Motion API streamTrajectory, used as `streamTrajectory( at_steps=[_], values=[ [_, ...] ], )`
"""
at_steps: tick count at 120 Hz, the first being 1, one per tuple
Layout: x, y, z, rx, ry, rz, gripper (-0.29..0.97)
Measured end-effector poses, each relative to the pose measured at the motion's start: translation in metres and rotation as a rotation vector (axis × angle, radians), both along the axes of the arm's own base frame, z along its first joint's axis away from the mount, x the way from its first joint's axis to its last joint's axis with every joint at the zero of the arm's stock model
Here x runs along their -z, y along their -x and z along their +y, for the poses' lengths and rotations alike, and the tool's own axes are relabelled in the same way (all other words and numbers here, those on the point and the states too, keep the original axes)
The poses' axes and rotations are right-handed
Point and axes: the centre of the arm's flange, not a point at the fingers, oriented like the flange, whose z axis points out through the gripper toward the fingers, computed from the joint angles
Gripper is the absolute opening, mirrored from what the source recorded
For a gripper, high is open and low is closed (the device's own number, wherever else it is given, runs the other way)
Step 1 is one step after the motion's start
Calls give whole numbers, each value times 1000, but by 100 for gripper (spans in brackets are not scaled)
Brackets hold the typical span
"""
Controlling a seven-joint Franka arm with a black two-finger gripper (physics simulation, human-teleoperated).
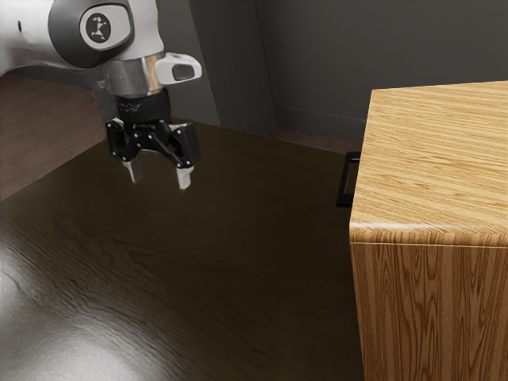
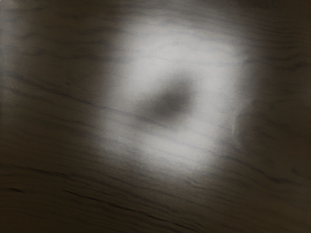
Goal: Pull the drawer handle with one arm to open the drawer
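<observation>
arm: white and grey franka arm enters at the exterior view's upper left, its hand pointing straight down
claw: the black gripper hangs in the air above the desk, its two pale-tipped fingers spread apart with nothing between them
desk: dark brown wood grain, glossy, with a pale sheen toward the corner at the exterior view's lower left
cabinet: light oak cabinet by the desk's edge on the exterior view's right; whether it stands on the desk or just beside it i cannot tell
drawer handle: the black drawer handle juts out from the cabinet face turned toward the arm, close under the top edge, seen side-on
drawer: its front is turned away from the camera, so i cannot tell if it is shut or pulled out
gap: gripper and drawer handle are well apart, with a stretch of desk between them
under the hand: in the wrist view, desk grain with a bright patch and a soft dark blot in its middle
</observation>
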Motion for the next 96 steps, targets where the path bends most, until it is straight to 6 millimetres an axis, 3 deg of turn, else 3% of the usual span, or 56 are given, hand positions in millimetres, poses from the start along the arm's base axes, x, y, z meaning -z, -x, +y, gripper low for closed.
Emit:
streamTrajectory(
  at_steps=[17, 31, 33, 38, 42, 46, 52, 59, 76, 96],
  values=[
    [-5, -9, 3, -29, -4, -77, 68],
    [-10, -11, 24, -89, 34, -118, 68],
    [-18, -9, 27, -98, 38, -137, 68],
    [-75, 12, 28, -107, 42, -248, 68],
    [-109, 31, 25, -108, 58, -314, 68],
    [-128, 42, 21, -105, 83, -349, 68],
    [-140, 50, 14, -98, 120, -370, 68],
    [-142, 51, 3, -89, 168, -372, 68],
    [-116, 24, -18, -124, 278, -323, 68],
    [-100, 9, -33, -200, 357, -285, 68]
  ],
)
